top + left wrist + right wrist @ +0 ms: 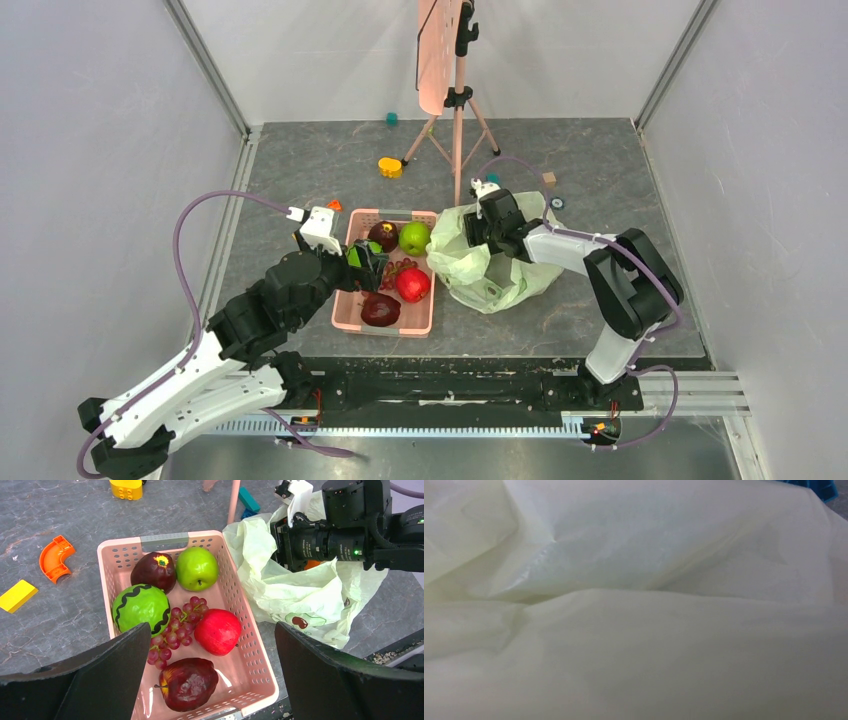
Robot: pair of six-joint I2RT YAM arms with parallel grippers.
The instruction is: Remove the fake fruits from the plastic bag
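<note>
R gripper buried in mouth of thin, crinkly, pale-green translucent plastic bag. Its wrist cam shows film only, so can't tell if jaws are open or closed on anything. Orange patch peeks out just beside it, prob. a fruit inside. L gripper spread wide, empty, above pink perforated plastic basket holding glossy green apple, red apple, zigzag-banded green ball. Bag lies on grey desk against basket's right rim. Next: pinch hard fruit, not film; withdraw slowly; L could pin bag edge so it doesn't lift
</note>
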